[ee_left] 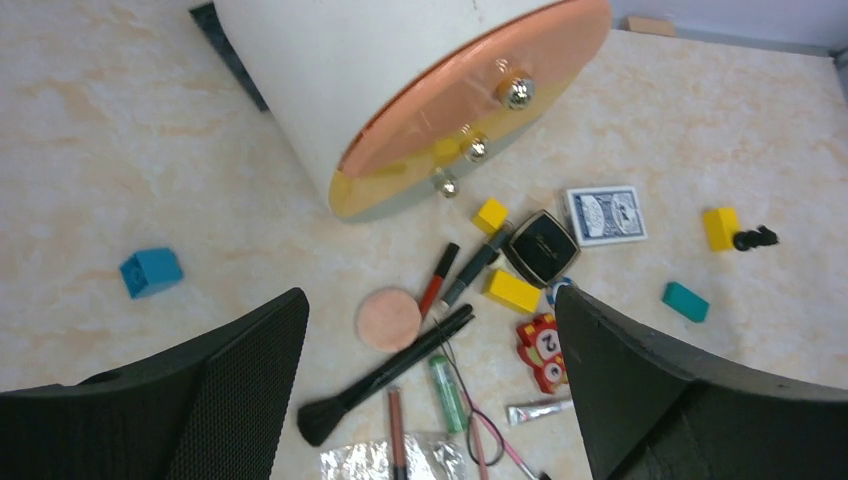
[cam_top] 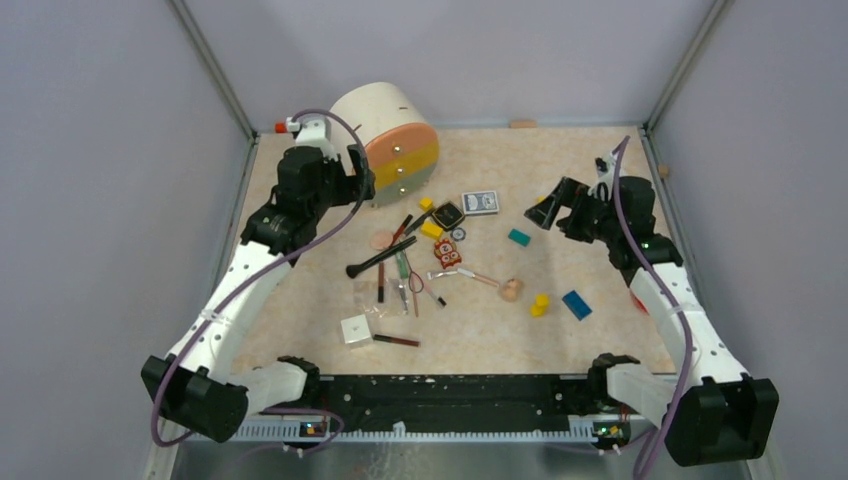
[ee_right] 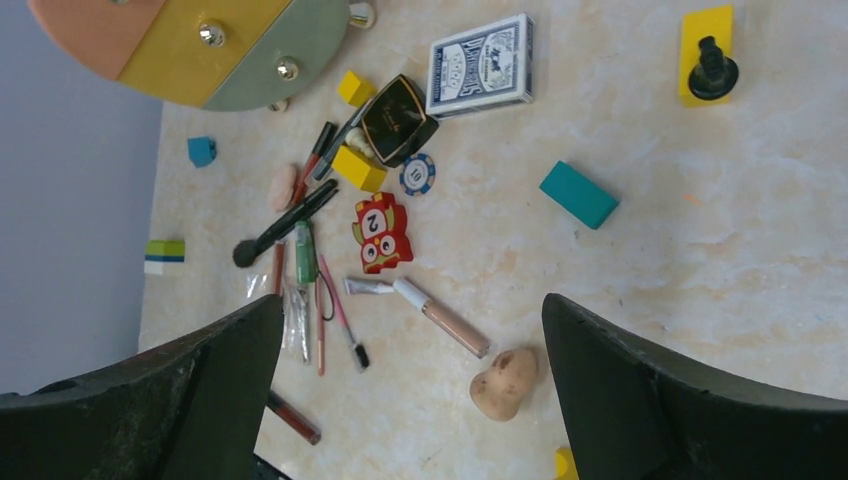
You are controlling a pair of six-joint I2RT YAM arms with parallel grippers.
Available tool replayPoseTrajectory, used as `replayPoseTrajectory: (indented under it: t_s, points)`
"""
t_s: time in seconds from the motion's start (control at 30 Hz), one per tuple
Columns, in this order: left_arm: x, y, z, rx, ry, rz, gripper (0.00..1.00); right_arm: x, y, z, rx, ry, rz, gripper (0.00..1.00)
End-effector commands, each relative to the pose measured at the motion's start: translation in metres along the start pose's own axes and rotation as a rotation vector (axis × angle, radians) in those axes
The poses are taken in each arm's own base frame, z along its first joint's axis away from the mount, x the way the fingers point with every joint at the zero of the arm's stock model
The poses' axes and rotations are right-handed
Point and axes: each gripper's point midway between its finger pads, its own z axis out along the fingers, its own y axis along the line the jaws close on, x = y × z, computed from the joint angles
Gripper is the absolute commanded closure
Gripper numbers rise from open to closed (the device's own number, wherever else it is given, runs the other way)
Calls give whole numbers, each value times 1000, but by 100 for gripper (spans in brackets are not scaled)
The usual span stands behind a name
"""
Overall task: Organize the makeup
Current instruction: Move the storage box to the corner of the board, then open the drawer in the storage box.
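Makeup lies scattered on the table, on the near side of the round drawer case, mixed among toy blocks. Left pincer and right pincer hang released and empty above it, presumably held high to survey before picking.

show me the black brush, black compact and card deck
black brush (ee_left: 395, 367), left wrist view, mid handle
black compact (ee_left: 541, 247), left wrist view, lid centre
card deck (ee_right: 480, 64), right wrist view, blue back

Blue-backed deck of cards on the counter, teal block nearby; blue block and yellow block lie close together nearer the front.
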Motion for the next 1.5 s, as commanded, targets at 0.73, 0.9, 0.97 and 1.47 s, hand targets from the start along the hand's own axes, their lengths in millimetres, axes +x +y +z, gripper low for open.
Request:
replayPoseTrajectory:
  t_s: [0.73, 0.9, 0.97, 1.47]
  points:
    - [76, 52, -51, -89, 38, 90, 1, 5, 177, 115, -403, -115, 81, 30]
    - [75, 66, -55, -163, 35, 110, 1, 0, 203, 153, -469, -127, 153, 35]
    - [77, 68, -55, -175, 45, 117, 1, -5, 212, 166, -489, -131, 171, 36]
    - [81, 73, -53, -177, 57, 123, 1, -9, 243, 239, -574, -91, 234, 38]
